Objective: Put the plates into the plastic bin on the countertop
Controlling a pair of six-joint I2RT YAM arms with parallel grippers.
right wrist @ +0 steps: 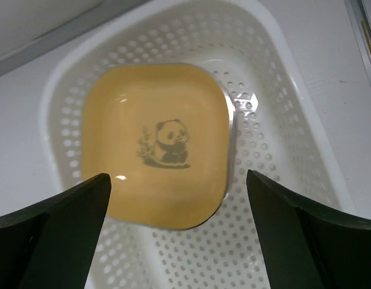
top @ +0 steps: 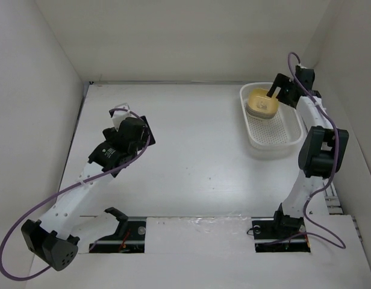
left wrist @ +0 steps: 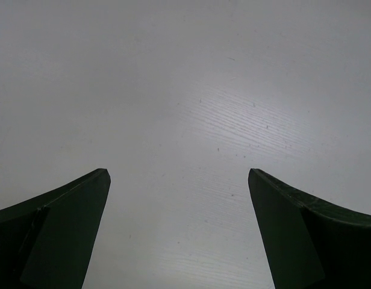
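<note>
My right gripper (right wrist: pixel 178 180) hangs right over the plastic bin (right wrist: pixel 282 84). Its two fingers are spread wide with nothing between them. Below it, the yellow plate (right wrist: pixel 155 120) with the little panda lies flat and face up in the far end of the bin. It sits a bit high and a pale edge peeks out at its right side. I think it rests on more plates, but I can't count them from here. Stacking at one end makes sense, because it saves the near half of the bin's holey floor.

The bin stands at the far right of the countertop (top: pixel 191 156), close to the wall. So my right arm should lift straight up before it swings away.

My left gripper (left wrist: pixel 178 174) is spread wide too and holds nothing. It is over plain white countertop, well apart from the bin, with lots of room around it.
</note>
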